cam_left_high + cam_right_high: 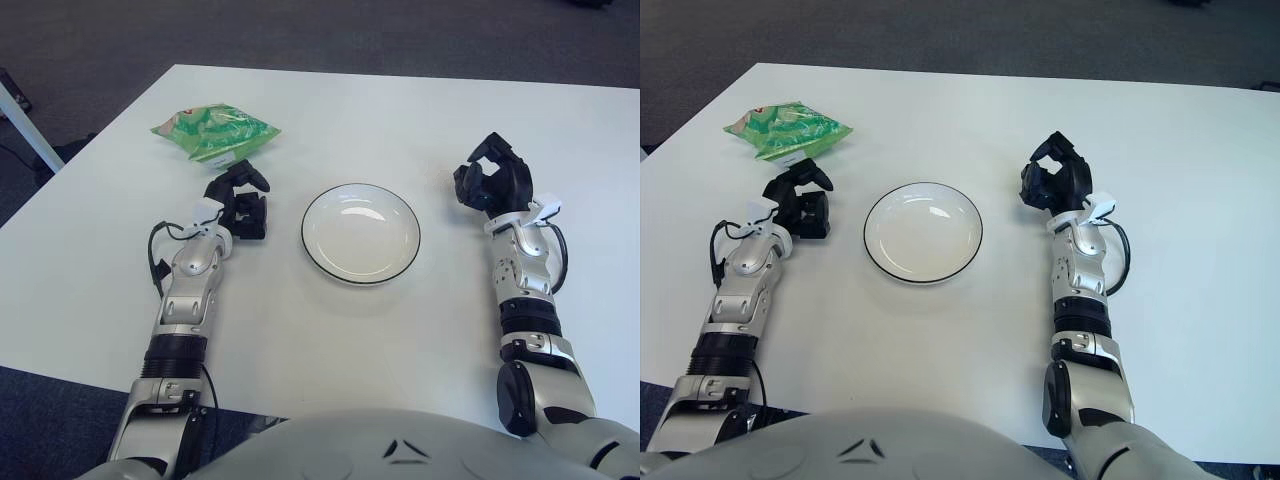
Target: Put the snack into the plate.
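**Both robot hands empty, snack on tabletop beside plate**

Far left: green snack bag (215,132), crinkly glossy plastic, pillow-shaped, white label patch at near edge. Lying flat on white tabletop (330,110), up and left of plate, well apart from it. Not in plate.

Just below bag: left robot hand (240,205), black fingers on silver-grey metal forearm, black cable looping by wrist. Fingers loosely curled, partly spread, holding nothing. Near bag's lower edge; contact with bag cannot be told, looks just short of it. Hand low over tabletop, to the left of plate, apart from rim.

Centre: plate (315,250), round, shallow, glossy white ceramic look, thin dark rim line. Sitting flat on tabletop between the two arms. Light reflections on inner surface.

Right: right robot hand (492,178), same black three-finger build, silver segmented forearm, white clip and black cable at wrist. Fingers curled inward into loose fist, gripping nothing. Positioned to the right of plate, clearly apart from it, palm facing roughly toward plate.

Tabletop smooth, matte white, rectangular. Dark grey carpet floor (300,35) beyond far edge. Grey rounded robot torso (400,445) at bottom.
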Motion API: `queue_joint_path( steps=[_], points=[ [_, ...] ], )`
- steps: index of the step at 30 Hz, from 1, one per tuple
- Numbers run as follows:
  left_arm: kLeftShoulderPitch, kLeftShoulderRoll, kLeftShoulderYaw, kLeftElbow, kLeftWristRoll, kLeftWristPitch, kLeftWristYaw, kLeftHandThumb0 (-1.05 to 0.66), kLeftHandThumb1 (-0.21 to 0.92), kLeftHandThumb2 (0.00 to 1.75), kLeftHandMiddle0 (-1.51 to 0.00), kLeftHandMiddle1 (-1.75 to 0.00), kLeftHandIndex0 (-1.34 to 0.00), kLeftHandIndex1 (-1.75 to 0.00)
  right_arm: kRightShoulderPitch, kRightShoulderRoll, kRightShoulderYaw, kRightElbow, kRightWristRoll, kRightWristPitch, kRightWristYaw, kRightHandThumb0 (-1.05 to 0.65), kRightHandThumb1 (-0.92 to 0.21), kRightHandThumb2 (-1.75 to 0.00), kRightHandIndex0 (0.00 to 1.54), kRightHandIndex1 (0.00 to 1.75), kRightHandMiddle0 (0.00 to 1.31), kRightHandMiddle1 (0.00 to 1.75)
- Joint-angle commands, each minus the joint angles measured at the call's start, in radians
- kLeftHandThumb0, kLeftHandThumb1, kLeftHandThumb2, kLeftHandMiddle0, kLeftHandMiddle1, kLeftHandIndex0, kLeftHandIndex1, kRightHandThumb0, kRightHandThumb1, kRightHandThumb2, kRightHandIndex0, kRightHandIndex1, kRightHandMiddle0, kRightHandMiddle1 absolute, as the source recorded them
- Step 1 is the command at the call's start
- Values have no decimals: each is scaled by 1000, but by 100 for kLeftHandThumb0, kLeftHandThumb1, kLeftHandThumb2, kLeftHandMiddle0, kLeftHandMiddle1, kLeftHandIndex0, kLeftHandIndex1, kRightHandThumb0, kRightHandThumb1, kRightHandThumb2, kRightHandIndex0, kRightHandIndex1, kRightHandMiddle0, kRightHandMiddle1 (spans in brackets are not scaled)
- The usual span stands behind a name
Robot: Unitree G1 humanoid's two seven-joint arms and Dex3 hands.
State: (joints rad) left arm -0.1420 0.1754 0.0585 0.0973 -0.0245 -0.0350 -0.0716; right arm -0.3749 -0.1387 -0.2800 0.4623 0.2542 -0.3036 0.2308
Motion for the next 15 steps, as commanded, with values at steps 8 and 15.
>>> queue_joint_path(
  steps=[8,15],
  points=[
    [72,-24,-17,39,3,30,-7,-53,20,146,-128,-175,-71,-175,76,34,-1,43,21,3,7,-49,-30,-134,130,175,63,175],
    [70,-23,-17,44,7,26,-2,-53,20,146,-128,-175,-71,-175,74,34,-1,51,23,-3,15,-50,-29,-135,130,175,64,175]
  ],
)
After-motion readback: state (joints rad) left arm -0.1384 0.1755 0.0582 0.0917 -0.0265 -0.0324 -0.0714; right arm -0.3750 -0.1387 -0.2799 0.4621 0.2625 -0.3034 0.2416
